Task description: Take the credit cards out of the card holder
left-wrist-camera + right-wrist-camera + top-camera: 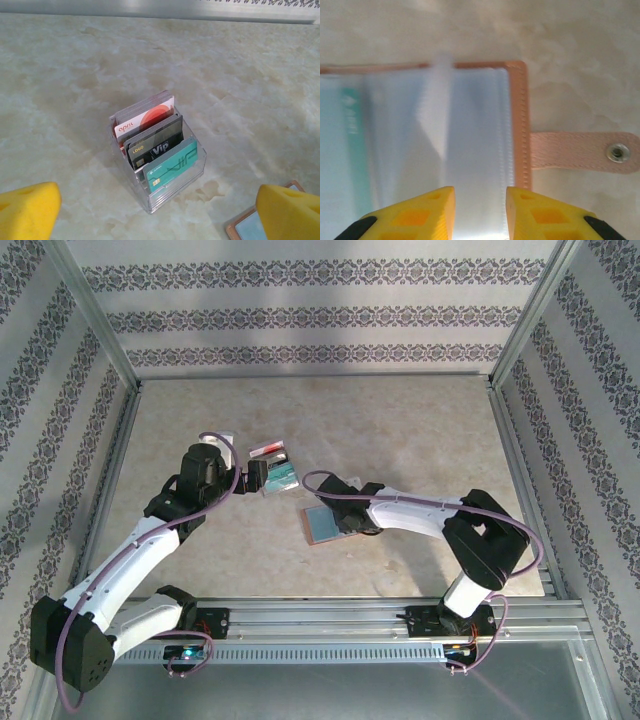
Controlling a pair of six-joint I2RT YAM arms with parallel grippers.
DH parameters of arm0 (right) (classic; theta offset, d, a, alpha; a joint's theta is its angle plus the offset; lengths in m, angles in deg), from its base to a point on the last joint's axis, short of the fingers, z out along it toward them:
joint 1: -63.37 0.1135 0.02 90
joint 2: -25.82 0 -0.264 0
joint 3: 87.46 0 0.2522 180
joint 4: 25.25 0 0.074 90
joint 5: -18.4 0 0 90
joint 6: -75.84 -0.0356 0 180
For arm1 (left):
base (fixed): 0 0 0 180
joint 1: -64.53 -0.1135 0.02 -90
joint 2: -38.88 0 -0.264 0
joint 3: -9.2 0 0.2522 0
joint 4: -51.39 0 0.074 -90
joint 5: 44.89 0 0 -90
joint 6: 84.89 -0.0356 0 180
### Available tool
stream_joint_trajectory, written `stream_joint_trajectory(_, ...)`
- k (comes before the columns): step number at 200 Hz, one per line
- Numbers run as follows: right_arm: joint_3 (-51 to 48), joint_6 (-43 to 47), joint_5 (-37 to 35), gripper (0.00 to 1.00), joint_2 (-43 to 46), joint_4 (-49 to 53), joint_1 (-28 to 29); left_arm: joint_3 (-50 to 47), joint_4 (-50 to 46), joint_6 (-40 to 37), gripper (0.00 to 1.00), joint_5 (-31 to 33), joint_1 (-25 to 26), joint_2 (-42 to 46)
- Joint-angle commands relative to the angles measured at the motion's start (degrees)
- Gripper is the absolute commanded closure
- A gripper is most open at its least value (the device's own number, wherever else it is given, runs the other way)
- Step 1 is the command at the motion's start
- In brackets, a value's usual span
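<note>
The left fingers (30,210) hang spread wide, empty, just short of a clear stand (192,172) packed with upright credit cards (150,130). Right of it the card holder (322,523) lies open on the counter (420,430), a teal card (350,125) in one sleeve. The right fingers (420,215) hover over its sleeves, narrowly parted; whether they pinch one I cannot tell.

Both arms have white shell links between black joint housings: the left arm (130,560) at the lower left of the overhead view, the right arm (415,512) at the lower right. A purple cable (215,436) loops along each. The wrist views show bright yellow left fingers (27,210). The right fingers (420,215) carry moulded diamond recesses and black bases.
</note>
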Motion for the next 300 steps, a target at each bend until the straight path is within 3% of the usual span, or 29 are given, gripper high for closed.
stream_joint_trajectory(1,-2.13,-1.25,-0.88,0.68,1.44,-0.88,-0.57,-0.85,-1.3,1.22,0.0,0.95,0.57,0.4)
stream_joint_trajectory(48,-2.93,-1.56,-0.43,0.69,3.98,-1.13,-1.22,-1.88,-1.61,2.05,0.01,0.39,0.93,-0.87)
stream_joint_trajectory(74,-3.85,-1.59,0.09,0.68,6.42,-1.76,-2.23,-3.12,-0.79,2.84,0.22,0.92,5.26,-2.99)
stream_joint_trajectory(99,-4.99,-1.5,1.25,0.68,7.31,-3.0,-3.52,-4.82,5.34,6.71,0.53,-1.65,12.96,-7.68)
stream_joint_trajectory(138,-6.15,-1.74,2.05,0.68,8.38,-3.49,-4.78,-3.71,14.06,10.52,0.74,-4.46,22.21,-20.37)
stream_joint_trajectory(166,-7.89,-1.99,2.34,0.68,12.12,-3.89,-5.51,-1.08,16.56,11.28,0.75,-6.25,24.0,-27.08)
stream_joint_trajectory(180,-8.98,-1.83,3.11,0.68,14.69,-4.45,-5.55,-1.17,17.16,12.67,0.73,-4.76,24.1,-27.59)
stream_joint_trajectory(194,-10.54,-1.71,4.68,0.68,17.3,-5.91,-5.52,-1.31,16.05,14.39,0.59,-1.23,24.1,-26.88)
stream_joint_trajectory(229,-10.35,-2.44,5.5,0.69,19.06,-6.43,-2.15,-2.53,14.34,19.64,0.39,4.7,21.96,-24.94)
stream_joint_trajectory(242,-8.58,-2.77,5.07,0.68,17.43,-6.36,0.29,-2.93,14.45,20.56,0.35,5.57,20.64,-24.31)
stream_joint_trajectory(258,-5.58,-2.9,5.2,0.68,13.93,-6.57,3.35,-2.86,13.05,20.68,0.22,7.83,19.55,-23.26)
stream_joint_trajectory(300,2.89,-2.05,5.91,0.61,2.56,-6.78,8.3,-4.59,9.34,21.81,0.0,9.57,15.35,-20.25)
